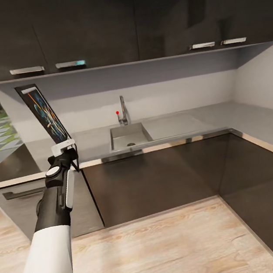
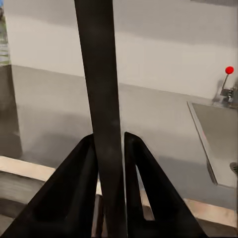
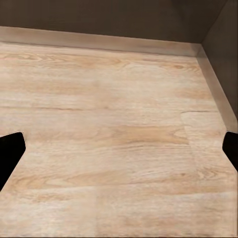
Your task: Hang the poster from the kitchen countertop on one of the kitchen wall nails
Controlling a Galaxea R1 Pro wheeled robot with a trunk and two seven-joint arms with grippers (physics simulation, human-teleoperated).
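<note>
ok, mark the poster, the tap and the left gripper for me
poster (image 1: 44, 112): head view, middle of the blue-black artwork.
tap (image 1: 123, 110): head view, upright spout behind the sink.
left gripper (image 2: 109, 148): left wrist view, between the fingers, shut on the poster's edge.

Kitchen: sink (image 1: 129, 136), tap (image 1: 123, 111), cabinets (image 1: 152, 180).

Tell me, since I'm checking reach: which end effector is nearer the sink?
Left. The left end effector, gripping the poster, is by the countertop near the sink; the right end effector faces the floor.
</note>
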